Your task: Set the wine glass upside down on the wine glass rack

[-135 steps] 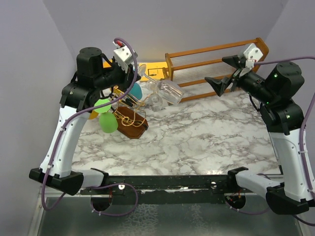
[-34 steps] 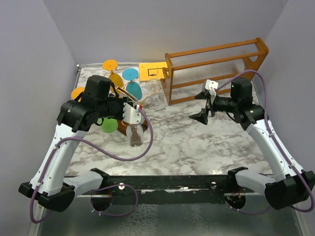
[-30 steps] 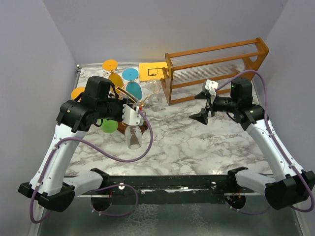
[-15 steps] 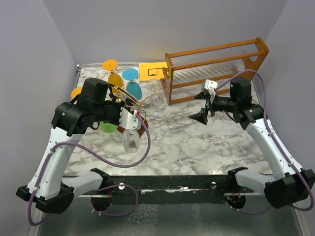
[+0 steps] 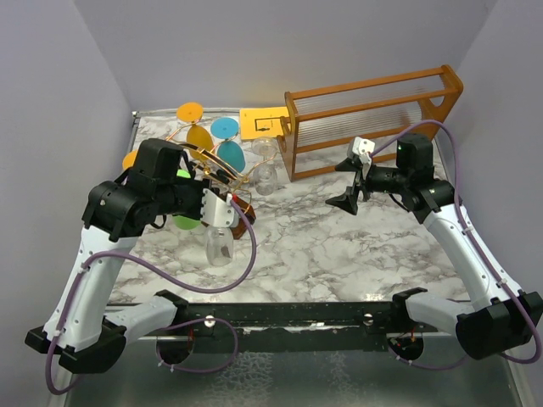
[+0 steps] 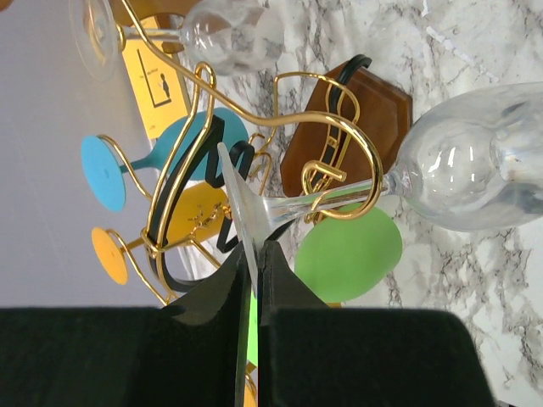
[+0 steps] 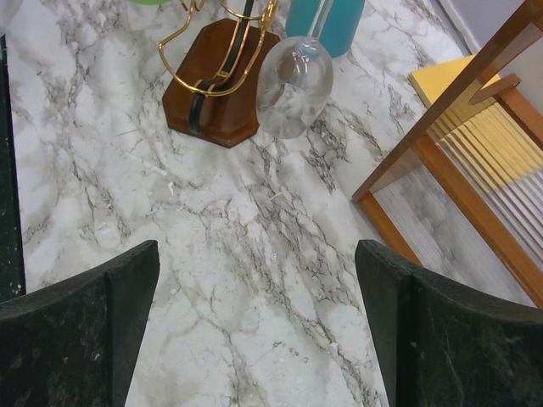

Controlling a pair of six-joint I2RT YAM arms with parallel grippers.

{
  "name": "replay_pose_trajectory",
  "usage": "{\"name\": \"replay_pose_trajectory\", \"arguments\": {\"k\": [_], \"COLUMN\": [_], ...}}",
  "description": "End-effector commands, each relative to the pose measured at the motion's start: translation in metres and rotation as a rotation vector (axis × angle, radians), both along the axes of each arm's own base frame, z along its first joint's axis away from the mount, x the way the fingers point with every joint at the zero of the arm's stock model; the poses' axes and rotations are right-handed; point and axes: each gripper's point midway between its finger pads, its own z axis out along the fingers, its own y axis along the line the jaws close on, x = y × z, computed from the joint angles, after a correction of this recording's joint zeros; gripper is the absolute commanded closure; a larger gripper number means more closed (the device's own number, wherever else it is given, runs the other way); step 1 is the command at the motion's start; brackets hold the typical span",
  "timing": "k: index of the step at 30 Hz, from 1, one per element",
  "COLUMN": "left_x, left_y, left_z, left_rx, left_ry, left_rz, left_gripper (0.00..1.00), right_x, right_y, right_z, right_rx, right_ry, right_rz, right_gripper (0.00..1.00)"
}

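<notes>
My left gripper [image 5: 214, 206] is shut on the foot of a clear wine glass [image 5: 219, 244], which hangs bowl-down just in front of the wine glass rack [image 5: 241, 215]. In the left wrist view the fingertips [image 6: 273, 259] pinch the thin foot. The stem runs right across a gold curl of the rack [image 6: 373, 106] to the bowl [image 6: 462, 170]. I cannot tell whether the stem rests in the curl. My right gripper [image 5: 346, 185] is open and empty over the marble right of the rack. Its view [image 7: 259, 339] shows the rack base [image 7: 216, 80].
Green [image 6: 348, 254], teal [image 6: 182, 144] and orange glasses hang upside down on the rack, as does another clear glass [image 7: 294, 85]. A large orange-brown wooden frame [image 5: 373, 119] with clear rods stands at the back right. A yellow card [image 5: 259, 123] lies at the back.
My left gripper has carried the clear glass a little left and toward the near edge, lowering it beside the rack. The right arm has moved lower.
</notes>
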Motion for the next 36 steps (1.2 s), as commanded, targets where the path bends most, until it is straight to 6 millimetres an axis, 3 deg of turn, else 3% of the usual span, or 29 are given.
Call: {"name": "replay_pose_trajectory", "arguments": {"k": [1,16,36], "left_x": [0.001,0.007,-0.007], "left_y": [0.009,-0.003,-0.003], "left_z": [0.008,-0.014,-0.028], "left_rx": [0.014,0.009,0.032], "left_ry": [-0.039,0.018,0.091], "left_rz": [0.035,0.007,-0.023], "left_gripper": [1.00,0.99,0.76], "right_x": [0.002,0.003,0.005], "right_y": [0.000,0.000,-0.001], "right_z": [-0.001,-0.003,-0.005], "right_rx": [-0.001,-0.005,-0.013], "right_ry": [-0.011,-0.004,-0.004], "right_rz": [0.004,0.002,-0.006], "right_gripper": [0.02,0.02,0.02]}}
